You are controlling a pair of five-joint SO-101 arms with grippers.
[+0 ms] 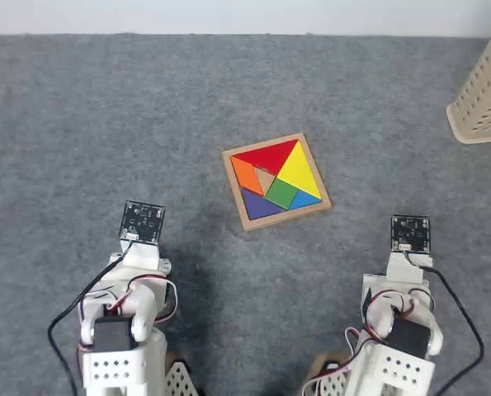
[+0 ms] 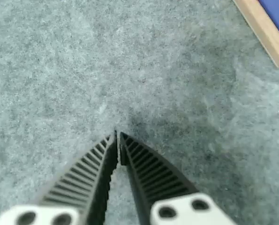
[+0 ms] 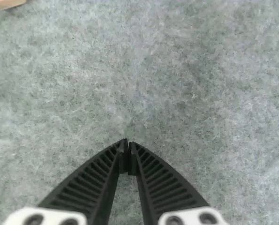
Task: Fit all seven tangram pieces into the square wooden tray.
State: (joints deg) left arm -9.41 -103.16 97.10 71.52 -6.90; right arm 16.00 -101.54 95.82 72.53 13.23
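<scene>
Left fingers (image 2: 92, 178) and right fingers (image 3: 97, 187) sit pressed together, both arms (image 1: 125, 322) folded, apart from the tray (image 1: 237, 191).

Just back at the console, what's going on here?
Neither arm is handling anything. The left gripper and right gripper are shut and empty over the grey mat, apart from the wooden tray. It holds a red piece, yellow piece, orange piece, green piece, blue piece and purple piece; the tan patch in its middle may be a seventh piece or bare wood.

Seemingly a robotics lab bench: grey felt table (image 1: 80, 124), bare-wired arms (image 1: 125, 322).
</scene>
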